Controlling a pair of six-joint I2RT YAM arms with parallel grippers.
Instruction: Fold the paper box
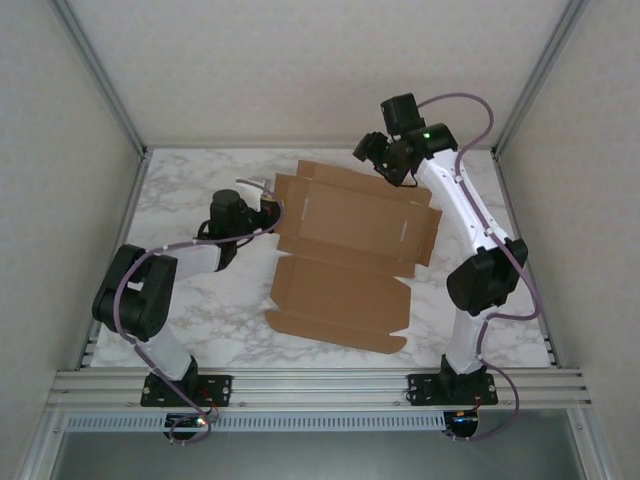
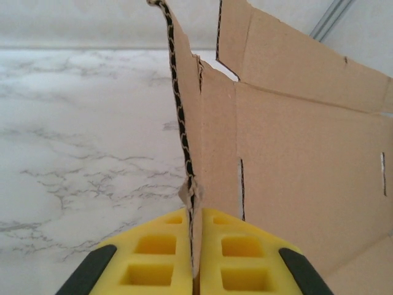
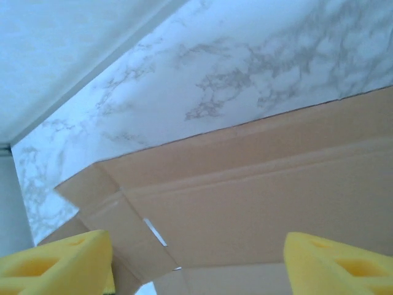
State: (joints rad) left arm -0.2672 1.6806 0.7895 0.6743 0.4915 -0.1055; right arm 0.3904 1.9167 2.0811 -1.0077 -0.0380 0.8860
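Paper box (image 1: pixel 345 265) lies at centre of table (image 1: pixel 200 310), mostly flat. Your left gripper (image 2: pixel 195 224) is clamped on its raised left edge. Right gripper (image 1: pixel 378 158) is spread apart above far edge. Step judged: side-flap fold. Next: crease inward, hold grip.

Box (image 1: pixel 345 265): plain brown, centre of frame.
Table (image 1: pixel 190 195): white marble, grey veins.
Left gripper (image 2: pixel 195 264): yellow pads (image 2: pixel 153 255), black edges.
Cables (image 1: pixel 466 96): purple, upper right.
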